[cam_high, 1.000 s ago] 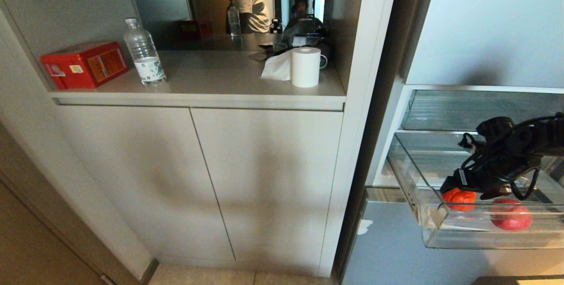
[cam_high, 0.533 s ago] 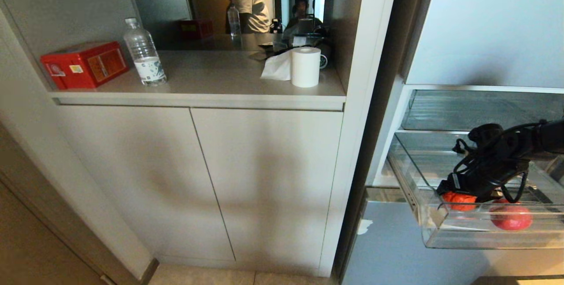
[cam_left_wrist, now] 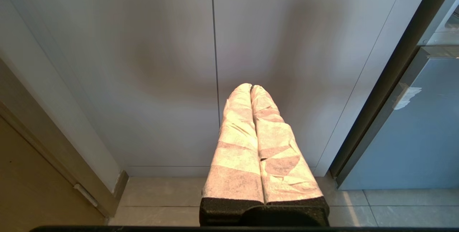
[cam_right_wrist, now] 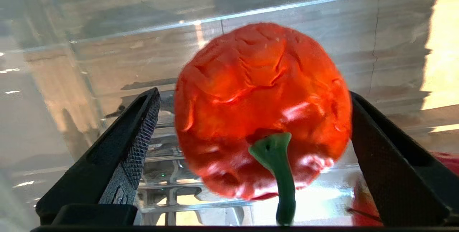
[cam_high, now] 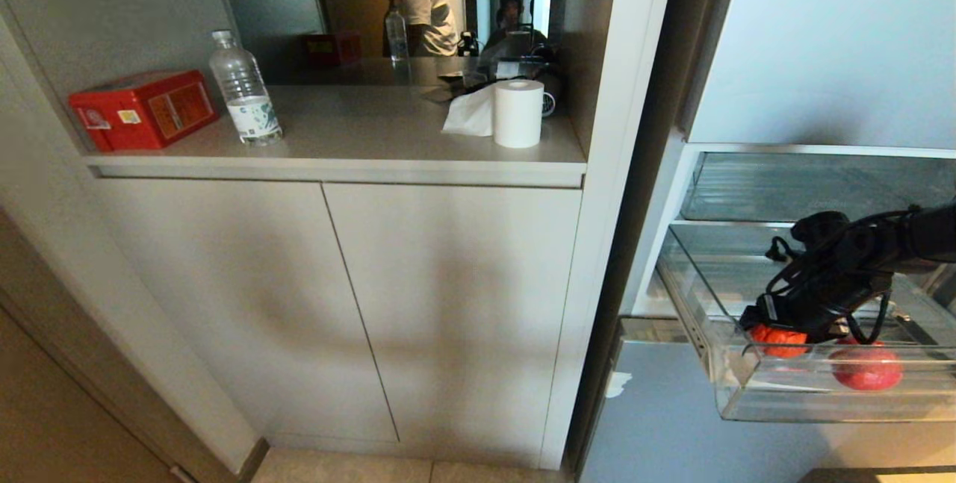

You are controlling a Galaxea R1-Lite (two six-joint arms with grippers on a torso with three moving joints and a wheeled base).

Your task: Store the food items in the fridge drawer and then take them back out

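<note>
The clear fridge drawer (cam_high: pixel 821 402) is pulled out at the right. Two food items lie in it: an orange fruit (cam_high: pixel 778 343) with a green stem toward the left and a glossy red fruit (cam_high: pixel 866 368) to its right. My right gripper (cam_high: pixel 777 325) reaches down into the drawer over the orange fruit. In the right wrist view the gripper (cam_right_wrist: pixel 252 97) is open, and the orange fruit (cam_right_wrist: pixel 261 110) sits between its black fingers (cam_right_wrist: pixel 140 131) with a gap on one side. My left gripper (cam_left_wrist: pixel 251 88) is shut and empty, parked facing the cabinet doors.
A glass fridge shelf (cam_high: pixel 806 184) lies just above the drawer, close over my right arm. Left of the fridge, a counter (cam_high: pixel 358 158) holds a red box (cam_high: pixel 142 110), a water bottle (cam_high: pixel 245 91) and a paper roll (cam_high: pixel 518 113). A person shows in the mirror behind.
My right gripper has sunk lower into the drawer and now hides more of the orange fruit. Both fruits and the left arm have stayed put.
</note>
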